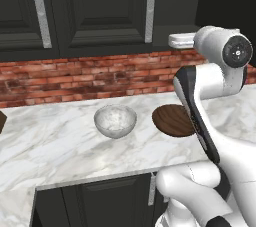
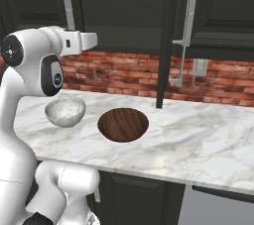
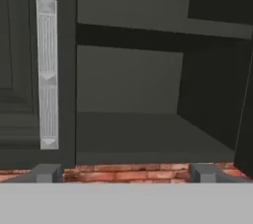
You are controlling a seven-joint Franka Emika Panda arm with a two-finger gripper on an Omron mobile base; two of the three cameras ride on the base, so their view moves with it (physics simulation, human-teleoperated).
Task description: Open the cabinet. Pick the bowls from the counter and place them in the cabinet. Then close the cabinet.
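The black wall cabinet (image 3: 133,134) has its right door (image 2: 166,40) swung open and seen edge-on, its silver bar handle (image 2: 186,30) facing right. The left door (image 3: 20,70) is closed, with its handle (image 3: 47,72) upright. A dark inner shelf (image 3: 163,35) crosses the open half, with nothing on it or below it. My gripper (image 3: 126,173) is open and holds nothing, level with the cabinet's bottom edge and facing into it. On the white marble counter (image 1: 50,146) stand the speckled marble bowl (image 1: 115,120) and, to its right, the dark wooden bowl (image 2: 123,124).
A red brick wall strip (image 1: 75,78) runs between counter and cabinet. Dark base cabinets (image 1: 100,201) sit under the counter's front edge. An outlet plate (image 2: 199,67) is on the brick at the right. My own forearm (image 1: 195,116) partly covers the wooden bowl in the left base view.
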